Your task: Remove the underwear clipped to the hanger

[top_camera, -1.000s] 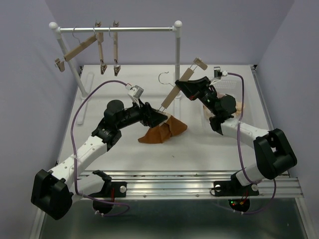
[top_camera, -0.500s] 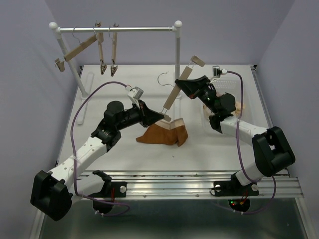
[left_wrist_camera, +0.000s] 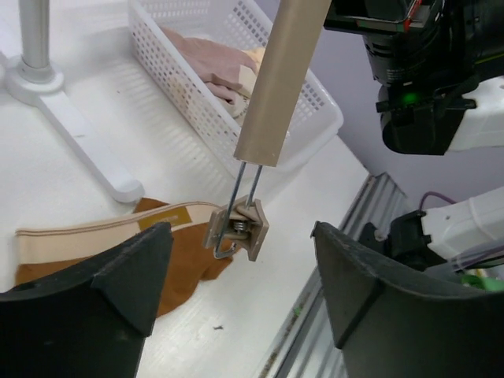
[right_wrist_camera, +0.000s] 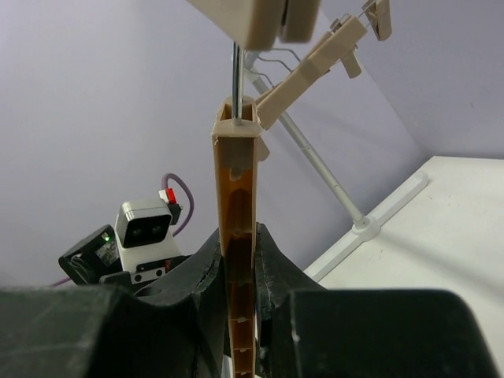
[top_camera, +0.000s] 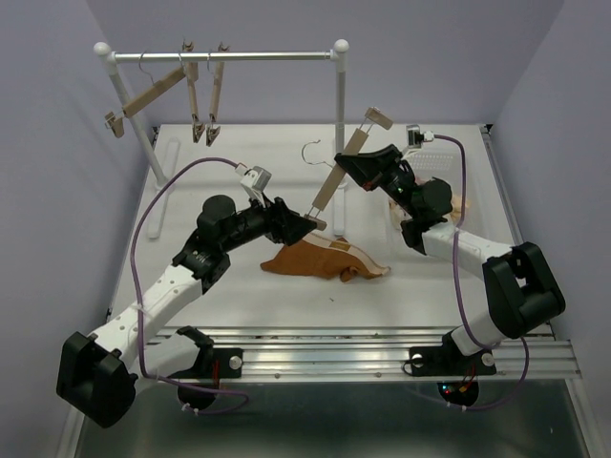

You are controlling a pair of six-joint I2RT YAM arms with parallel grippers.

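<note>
Near the middle of the table (top_camera: 401,296) lies the rust brown underwear (top_camera: 320,260), limp, light cloth probably best pinched at its pale waistband (left_wrist_camera: 94,232); just above, the left gripper (top_camera: 305,226) gapes empty beside the clip (left_wrist_camera: 240,228) of the hanger (top_camera: 327,194), whose wooden bar the right gripper (top_camera: 349,164) clenches beyond.

Underwear (top_camera: 315,258), table centre: rust brown, pale cream waistband (left_wrist_camera: 87,235).
Hanger (top_camera: 327,188): light tan wood; clip (left_wrist_camera: 242,230) tan on silver wire.
Basket (left_wrist_camera: 197,110), 1 o'clock: white, fine grid of holes. Inside it are a dusty pink cloth (left_wrist_camera: 206,57) and a pale cream cloth (left_wrist_camera: 250,57).
Rack (top_camera: 267,56), 11 o'clock: white posts, silver bar, tan spare hangers (top_camera: 153,93).
Table (top_camera: 430,291): white.
Walls (top_camera: 57,143): pale lavender.
Left arm (top_camera: 167,283), right arm (top_camera: 458,250): black joints, white links, purple cables (top_camera: 153,205).
</note>
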